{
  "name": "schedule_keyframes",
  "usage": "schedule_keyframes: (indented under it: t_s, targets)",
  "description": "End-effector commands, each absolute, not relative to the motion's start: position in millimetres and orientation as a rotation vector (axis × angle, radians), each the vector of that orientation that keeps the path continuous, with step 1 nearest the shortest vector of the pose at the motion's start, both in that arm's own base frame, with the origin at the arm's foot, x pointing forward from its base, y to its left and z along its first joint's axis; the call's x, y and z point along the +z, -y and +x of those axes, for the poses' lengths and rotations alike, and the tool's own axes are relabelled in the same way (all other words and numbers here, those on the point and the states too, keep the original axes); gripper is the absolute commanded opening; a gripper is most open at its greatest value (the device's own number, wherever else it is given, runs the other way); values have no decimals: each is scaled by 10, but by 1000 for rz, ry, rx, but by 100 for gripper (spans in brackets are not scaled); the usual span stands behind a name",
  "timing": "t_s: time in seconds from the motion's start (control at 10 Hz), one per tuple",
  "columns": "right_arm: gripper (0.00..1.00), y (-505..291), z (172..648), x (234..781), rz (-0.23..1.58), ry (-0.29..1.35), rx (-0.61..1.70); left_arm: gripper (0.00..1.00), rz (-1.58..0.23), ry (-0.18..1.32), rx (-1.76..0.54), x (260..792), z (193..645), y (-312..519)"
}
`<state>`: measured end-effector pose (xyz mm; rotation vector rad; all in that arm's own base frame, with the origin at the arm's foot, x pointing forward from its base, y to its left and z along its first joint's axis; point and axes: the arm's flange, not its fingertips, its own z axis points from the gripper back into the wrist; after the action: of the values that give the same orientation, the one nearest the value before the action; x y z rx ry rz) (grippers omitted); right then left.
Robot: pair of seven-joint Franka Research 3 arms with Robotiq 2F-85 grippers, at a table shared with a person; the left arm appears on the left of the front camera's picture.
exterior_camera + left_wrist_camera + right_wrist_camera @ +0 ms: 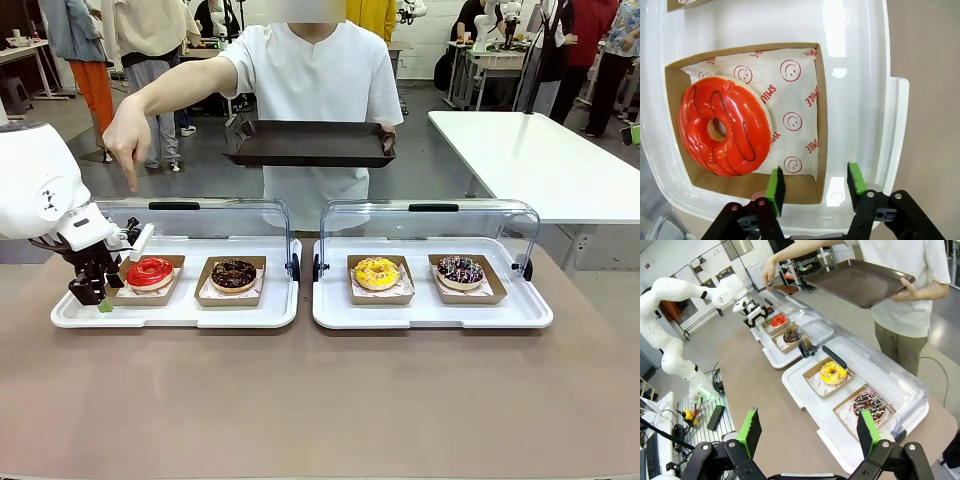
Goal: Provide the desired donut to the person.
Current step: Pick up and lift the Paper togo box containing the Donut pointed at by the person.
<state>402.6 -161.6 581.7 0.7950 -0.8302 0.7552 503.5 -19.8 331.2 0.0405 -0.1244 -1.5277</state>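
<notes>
The red-glazed donut (150,270) (722,130) (778,320) sits in a brown cardboard box (821,125) at the left end of the left white tray (180,315). My left gripper (95,295) (815,182) hangs low at that box's outer end, open. The box's side wall lies between the green pads (775,184), one inside, one over the tray. The person (310,90) points a hand (125,140) down at the red donut and holds a dark serving tray (310,145) (860,282). My right gripper (810,432) is open, high above the table, holding nothing.
A chocolate donut (234,274) shares the left tray. The right white tray (430,315) holds a yellow donut (377,272) and a dark sprinkled donut (460,270). Both trays' clear lids (430,225) stand raised at the back. A white table (540,160) stands far right.
</notes>
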Motion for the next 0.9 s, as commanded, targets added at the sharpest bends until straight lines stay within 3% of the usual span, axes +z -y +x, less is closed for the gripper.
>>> schedule_keyframes:
  t_s: [0.0,0.1,0.2,0.3,0.8]
  targets:
    - [100,1612,4019,5808,797,829,755,0,34,146,-1554,3293,5073,138]
    - [100,1612,4019,5808,797,829,755,0,34,144,-1556,3294,5080,134]
    - [100,1612,4019,5808,797,829,755,10,34,145,-1558,3297,5083,130]
    - [100,1612,4019,5808,797,829,755,1,36,146,-1558,3294,5069,126]
    - [100,1612,4019,5808,797,829,755,0,34,152,-1570,3339,5028,134]
